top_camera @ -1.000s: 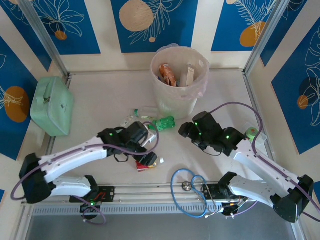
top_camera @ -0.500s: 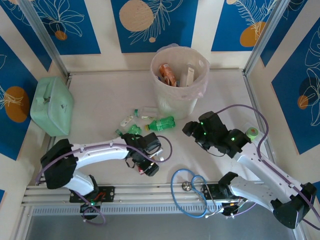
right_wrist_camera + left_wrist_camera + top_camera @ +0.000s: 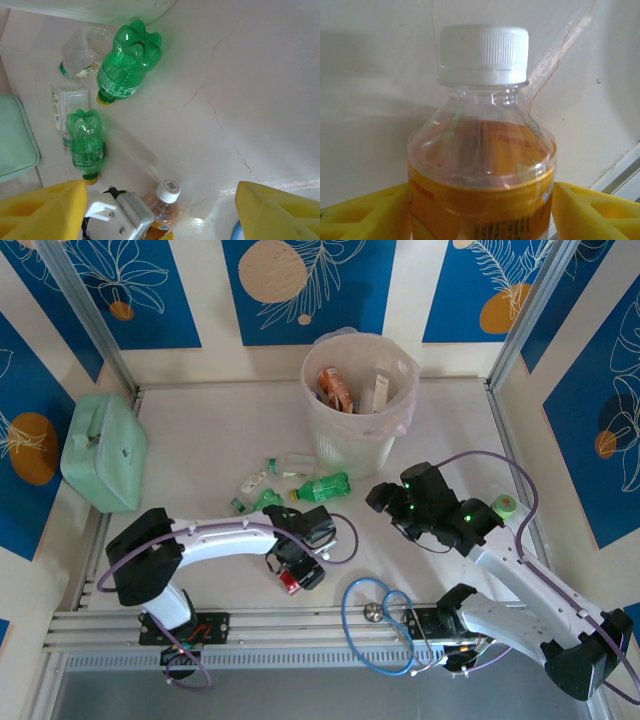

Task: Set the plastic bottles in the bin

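Bench [image 3: 200,430] scene, two arms reaching forward over a pale surface. The left gripper [image 3: 293,577] sits low over the bench and is closed on an orange-labelled bottle [image 3: 480,165]. In the left wrist view this white-capped bottle lies between the two yellow fingers [image 3: 365,215], one finger against each side of the label, with the cap pointing away from the gripper. The right gripper [image 3: 160,220] hovers above the bench to the right of the left gripper and apart from it. Its jaws stand wide apart with nothing between them.

Four loose bottles lie on the bench beyond the left gripper, ahead and to the left of the right gripper. They are a large green bottle [image 3: 127,62], a small green bottle [image 3: 86,142] nearer the left gripper, both with yellow caps, and two clear bottles [image 3: 82,50] just beside them.

The bin [image 3: 350,445], lined with a clear bag, stands upright farther ahead of both grippers, past the loose bottles. Several items already lie inside it, one of them orange. A mint-green case [image 3: 103,450] rests well to the left of the left gripper.
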Controlling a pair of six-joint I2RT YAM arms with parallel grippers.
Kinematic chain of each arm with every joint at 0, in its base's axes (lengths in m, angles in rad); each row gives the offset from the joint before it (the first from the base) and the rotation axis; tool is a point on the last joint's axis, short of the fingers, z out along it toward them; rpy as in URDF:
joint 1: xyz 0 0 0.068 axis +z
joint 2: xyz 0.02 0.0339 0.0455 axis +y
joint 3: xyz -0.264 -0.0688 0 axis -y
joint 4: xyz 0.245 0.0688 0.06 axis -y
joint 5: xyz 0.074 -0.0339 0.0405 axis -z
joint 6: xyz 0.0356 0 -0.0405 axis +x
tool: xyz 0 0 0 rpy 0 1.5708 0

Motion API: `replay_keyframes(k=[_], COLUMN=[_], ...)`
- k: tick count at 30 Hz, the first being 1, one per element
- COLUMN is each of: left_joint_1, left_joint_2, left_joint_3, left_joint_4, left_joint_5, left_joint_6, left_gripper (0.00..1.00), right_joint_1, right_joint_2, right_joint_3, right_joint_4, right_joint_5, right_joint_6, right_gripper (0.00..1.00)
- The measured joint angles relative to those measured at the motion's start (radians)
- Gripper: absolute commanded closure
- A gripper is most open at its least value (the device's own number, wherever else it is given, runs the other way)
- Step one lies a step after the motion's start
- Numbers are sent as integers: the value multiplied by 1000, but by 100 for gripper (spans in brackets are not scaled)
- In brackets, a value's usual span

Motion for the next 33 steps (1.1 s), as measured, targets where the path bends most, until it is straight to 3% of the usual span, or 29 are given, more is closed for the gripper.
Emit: replay_keyframes(k=[4, 5, 6, 10, 18, 28, 33], left_joint_1=[-2, -2, -3, -3, 23, 257, 283], left_joint_2=[-2, -7, -14, -81, -357, -476, -485], left_joint_3=[5, 5, 5, 8, 81, 61, 35], left_joint_4=[-1, -1, -2, -13, -92, -129, -124], left_joint_5=[-9, -13, -17, -41, -166, -257, -258], left_joint_6=[7, 6, 5, -13, -56, -145, -167], left_gripper=[15, 3, 0, 0, 0, 0, 0], right_joint_1=[-3, -3, -2, 30, 170, 268, 291], right_joint_2=[-1, -2, -3, 32, 297, 589, 667], right_joint_3=[-8, -21, -37, -84, -29, 74, 87], right_joint_4=[-3, 0, 3, 4, 91, 202, 223], right_joint_5=[-19, -26, -32, -50, -84, -177, -220], right_joint_6=[21, 35, 48, 92, 135, 203, 240], right_gripper=[23, 24, 24, 25, 28, 32, 33])
